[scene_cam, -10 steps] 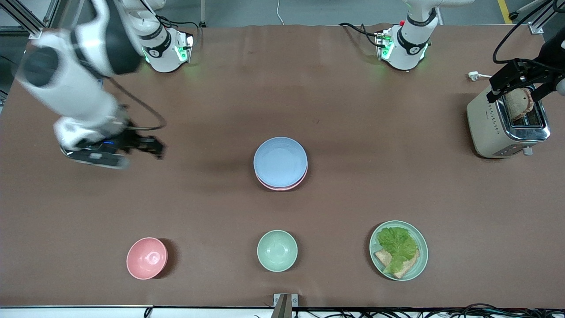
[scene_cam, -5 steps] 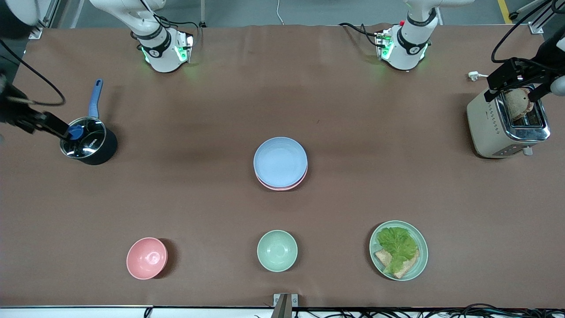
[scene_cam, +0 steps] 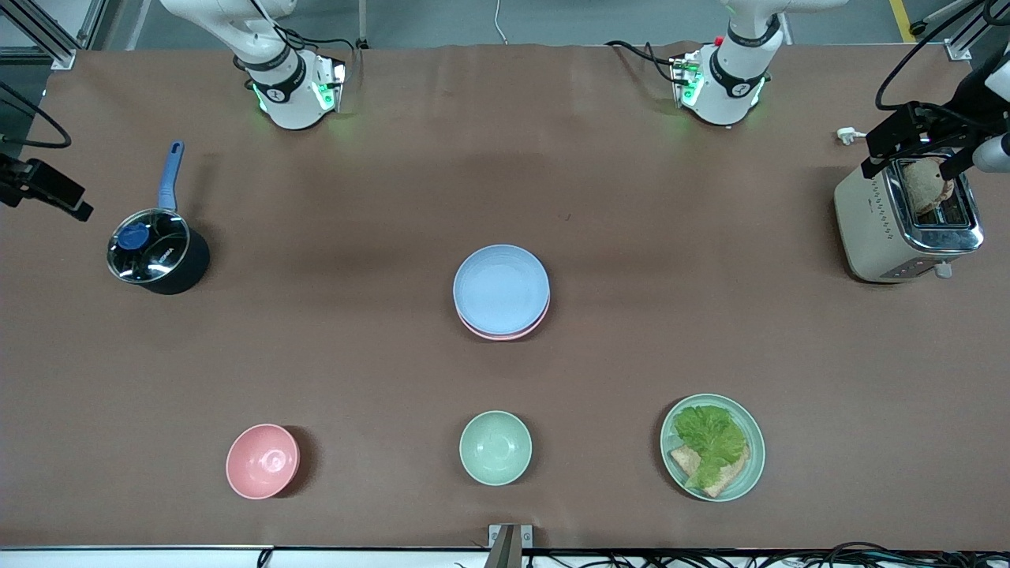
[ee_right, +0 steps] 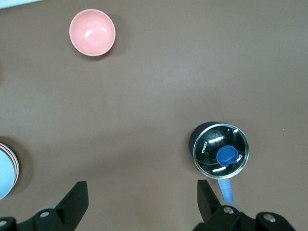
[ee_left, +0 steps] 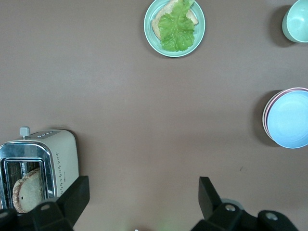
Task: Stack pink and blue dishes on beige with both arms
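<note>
The light blue plate (scene_cam: 501, 288) lies on the pale pink plate (scene_cam: 505, 334) in the middle of the table; the pink rim shows under it. The left wrist view shows the same stack, blue plate (ee_left: 288, 119) over pink rim (ee_left: 265, 115). A beige plate's rim is visible under the pink one. My left gripper (scene_cam: 910, 162) hangs open over the toaster, its fingers (ee_left: 206, 190) wide apart with nothing between them. My right gripper (scene_cam: 59, 197) is open at the right arm's end of the table, beside the pot, and it is empty in the right wrist view (ee_right: 142, 188).
A black pot (scene_cam: 158, 254) with glass lid and blue handle sits toward the right arm's end. A toaster (scene_cam: 876, 229) holding bread stands toward the left arm's end. Nearer the camera are a pink bowl (scene_cam: 263, 461), a mint bowl (scene_cam: 495, 447) and a mint plate (scene_cam: 759, 451) with lettuce and bread.
The right arm has swung away from over the table to its own end, uncovering the pot. The left gripper has shifted slightly over the toaster. The plates have not moved.
</note>
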Tool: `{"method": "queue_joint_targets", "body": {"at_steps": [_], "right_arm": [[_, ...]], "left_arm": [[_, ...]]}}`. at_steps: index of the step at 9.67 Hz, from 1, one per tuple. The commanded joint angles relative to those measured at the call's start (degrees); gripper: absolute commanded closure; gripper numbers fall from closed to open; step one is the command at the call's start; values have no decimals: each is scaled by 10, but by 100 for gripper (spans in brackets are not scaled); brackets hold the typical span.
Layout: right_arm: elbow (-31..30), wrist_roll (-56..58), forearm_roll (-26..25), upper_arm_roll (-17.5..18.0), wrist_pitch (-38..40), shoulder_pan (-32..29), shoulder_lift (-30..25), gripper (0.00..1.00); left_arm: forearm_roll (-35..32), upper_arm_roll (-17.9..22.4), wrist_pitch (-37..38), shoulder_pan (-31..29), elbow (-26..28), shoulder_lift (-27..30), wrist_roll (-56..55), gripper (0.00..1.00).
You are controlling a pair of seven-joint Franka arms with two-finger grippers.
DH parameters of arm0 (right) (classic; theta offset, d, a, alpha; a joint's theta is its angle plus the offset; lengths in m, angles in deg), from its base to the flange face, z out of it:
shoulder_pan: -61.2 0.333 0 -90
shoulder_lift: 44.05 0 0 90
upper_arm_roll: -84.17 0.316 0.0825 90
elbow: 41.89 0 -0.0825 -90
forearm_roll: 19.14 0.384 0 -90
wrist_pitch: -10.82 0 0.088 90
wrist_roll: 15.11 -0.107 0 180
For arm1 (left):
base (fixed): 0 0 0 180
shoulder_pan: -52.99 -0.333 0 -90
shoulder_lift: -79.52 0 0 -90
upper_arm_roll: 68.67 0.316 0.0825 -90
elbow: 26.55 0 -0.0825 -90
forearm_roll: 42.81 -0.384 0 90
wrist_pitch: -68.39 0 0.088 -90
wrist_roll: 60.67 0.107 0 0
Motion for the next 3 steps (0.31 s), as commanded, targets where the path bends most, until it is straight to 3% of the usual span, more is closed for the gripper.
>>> {"method": "queue_joint_targets", "body": {"at_steps": [1,3], "right_arm": [[11,13,13,-4,10,0,5,0],[11,26,33,-7,15,-1,4,0]], "left_arm": [[-6,1,6,3,15,-2,10,0],[-6,0,7,3,15,-2,10,0]]}}
